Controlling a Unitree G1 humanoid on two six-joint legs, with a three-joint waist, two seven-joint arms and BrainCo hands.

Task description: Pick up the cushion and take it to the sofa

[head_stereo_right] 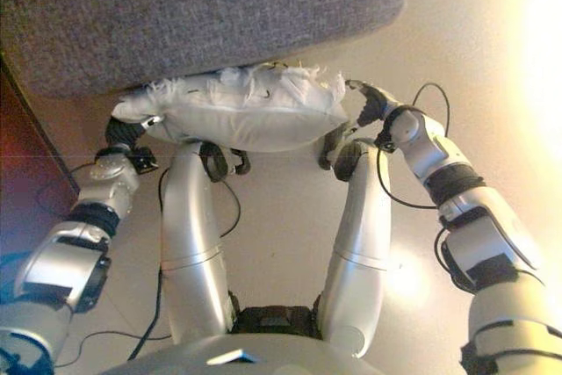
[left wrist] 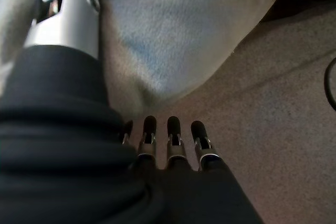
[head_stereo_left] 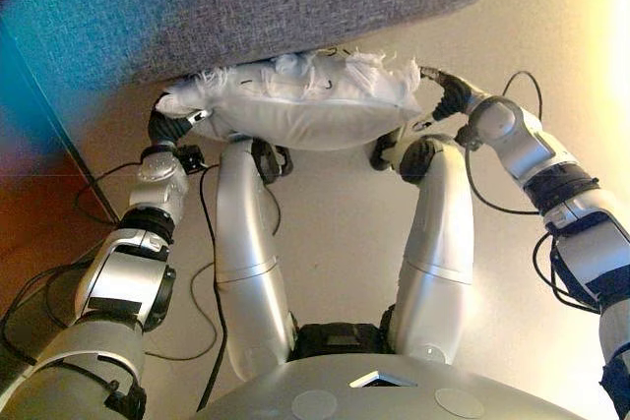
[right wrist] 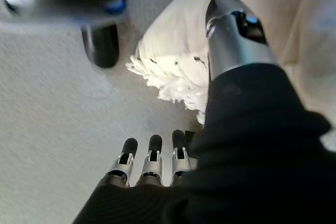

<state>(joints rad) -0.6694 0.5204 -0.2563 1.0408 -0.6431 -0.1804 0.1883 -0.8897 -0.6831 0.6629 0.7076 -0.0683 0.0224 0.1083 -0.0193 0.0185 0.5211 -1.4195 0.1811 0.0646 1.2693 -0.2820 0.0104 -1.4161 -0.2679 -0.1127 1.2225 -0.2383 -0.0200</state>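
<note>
White cushion (head_stereo_left: pixel 295 110), fringed along its far edge, at the left robot hand, with the right hand just short of it, clear of the floor (head_stereo_left: pixel 345 213). Pressed against or just under the edge of the grey sofa (head_stereo_left: pixel 246 7); whether resting on it cannot be told. Underside sagging a little between the two ends.

Left robot hand (head_stereo_left: pixel 172 125) at the cushion's left end, mostly hidden under the fabric in the eye views. In the left wrist view, thumb (left wrist: pixel 68 19) up against the cushion, fingers (left wrist: pixel 173 129) straight in a row below it, not curled: open, pressing the cloth rather than pinching it.

Right robot hand (head_stereo_right: pixel 369 103) at the right end, beside the fringe. In the right wrist view, thumb (right wrist: pixel 236 35) near the cushion's corner, fingers (right wrist: pixel 152 150) straight and side by side beneath: also open, not yet touching the cushion.

Both arms stretched forward and bent in towards the cushion, wrists turned inward.
</note>
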